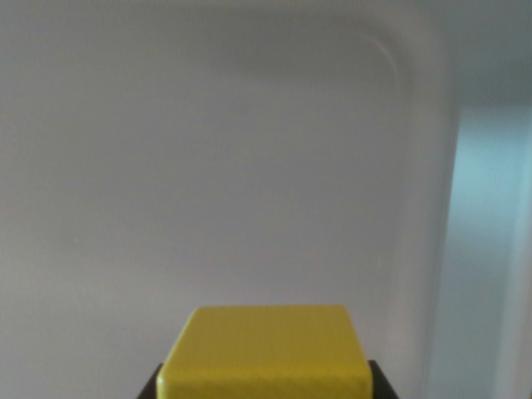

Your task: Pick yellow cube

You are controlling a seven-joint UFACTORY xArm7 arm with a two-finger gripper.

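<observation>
A: What lies below?

B: A pale grey tray [416,125] with a raised rim and a rounded corner at the wrist view's upper right. Beyond that rim, along the right edge of the view, runs a lighter bluish strip of surface [490,249]. The tray floor itself looks bare.

A: And the yellow cube?

B: The yellow cube [266,353] sits at the bottom centre of the view, well apart from the tray's rounded corner. Dark parts of the gripper [266,391] show just beside its lower left and lower right edges, pressed close against it.

A: So the pincer has it?

B: It looks that way: the dark fingers [381,384] flank the cube tightly on both sides, so I judge it is clamped on the cube. Only slivers of them show, though.

A: Which step, then?

B: The grasp seems made. The cube hangs well above the tray. The next move calls for a firm grip.
</observation>
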